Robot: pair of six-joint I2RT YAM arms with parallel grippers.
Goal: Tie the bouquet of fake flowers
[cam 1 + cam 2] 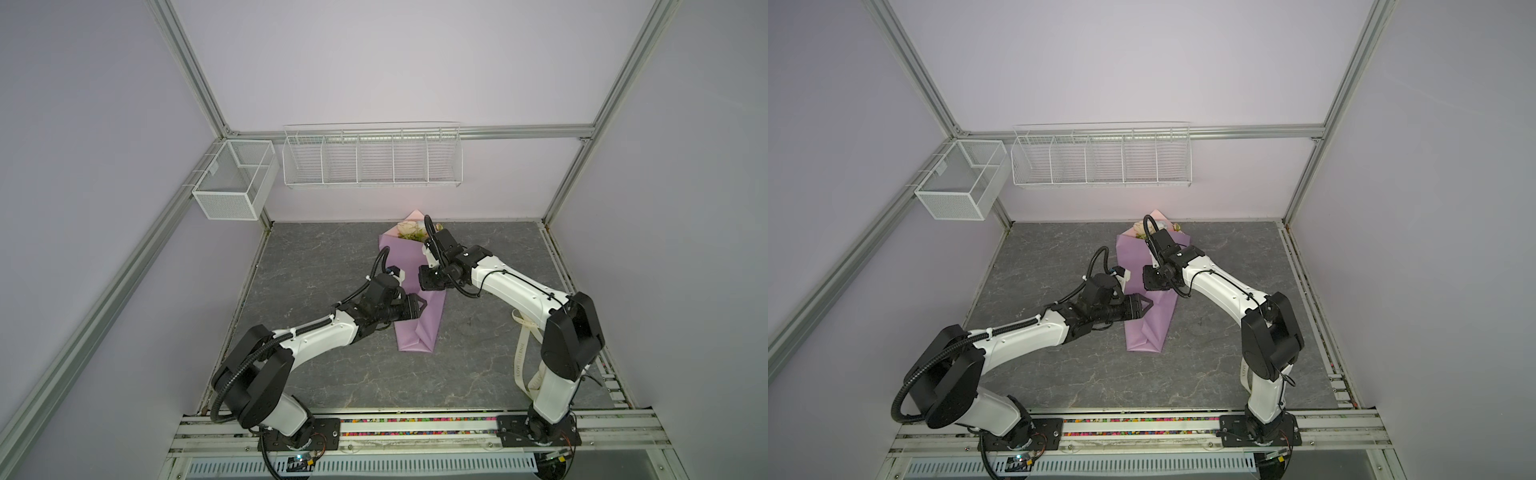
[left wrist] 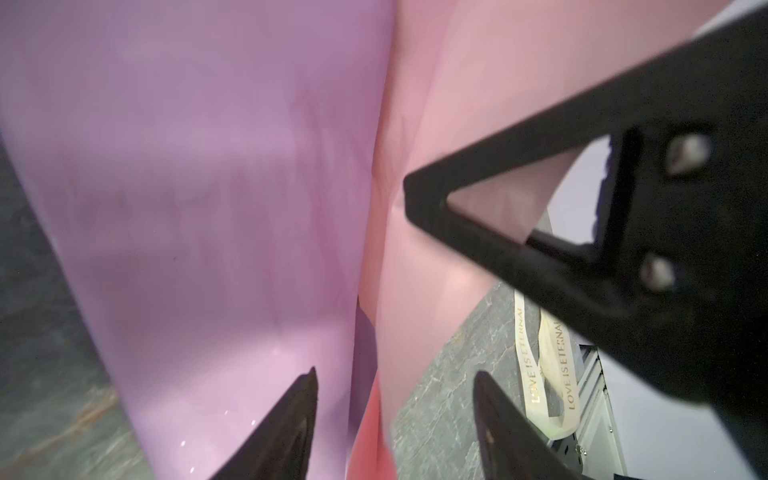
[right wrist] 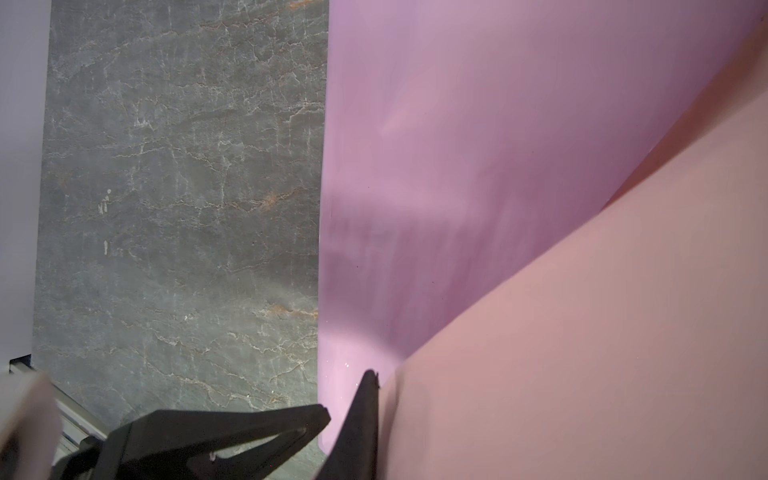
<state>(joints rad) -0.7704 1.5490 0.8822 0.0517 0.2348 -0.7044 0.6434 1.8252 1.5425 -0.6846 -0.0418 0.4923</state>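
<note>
The bouquet of fake flowers (image 1: 409, 230) lies lengthwise on the grey table, blooms at the far end (image 1: 1139, 229). Lilac wrapping paper (image 1: 419, 332) hides the stems. My left gripper (image 1: 423, 306) reaches in from the left at the wrap's middle. It is open (image 2: 395, 374), and the paper's edge runs between its fingers. My right gripper (image 1: 430, 286) points down onto the wrap just beyond it. One of its fingers (image 3: 361, 415) lies against a raised pink flap (image 3: 582, 353) that hides the other finger. The jaws look shut on that flap.
A cream ribbon (image 1: 521, 353) with gold lettering (image 2: 525, 353) lies on the table at the right, under the right arm. White wire baskets (image 1: 372, 160) and a mesh box (image 1: 232, 180) hang at the back. The arms' base rail (image 1: 415, 428) runs along the front.
</note>
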